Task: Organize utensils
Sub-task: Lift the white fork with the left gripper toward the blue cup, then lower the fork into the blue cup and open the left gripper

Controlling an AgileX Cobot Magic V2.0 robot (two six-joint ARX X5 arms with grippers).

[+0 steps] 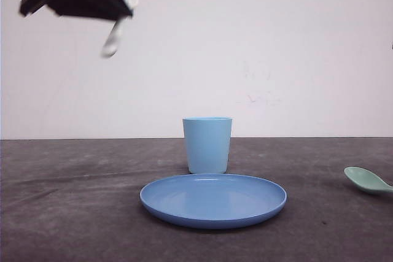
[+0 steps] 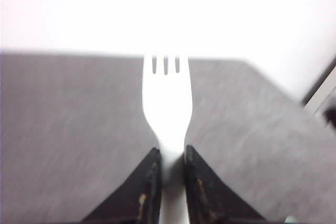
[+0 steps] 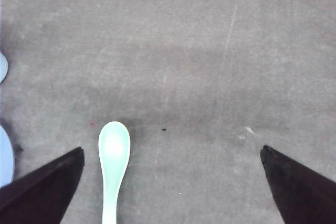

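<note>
White plastic filled my left hand (image 2: 170, 153): it was clamped on the fork (image 2: 167, 103), raised high above the table (image 1: 73, 213). My right hand (image 3: 173, 156) hung spread wide over the mint spoon (image 3: 113, 156), which lay flat on the table, right of the blue plate (image 1: 213, 200) and cup (image 1: 207, 145). Neither utensil seemed placed yet; both remained.

Dark grey table (image 1: 73, 213), blue plate (image 1: 213, 200) near front, light blue cup (image 1: 207, 145) behind, mint-green spoon (image 1: 367, 181) far right
</note>
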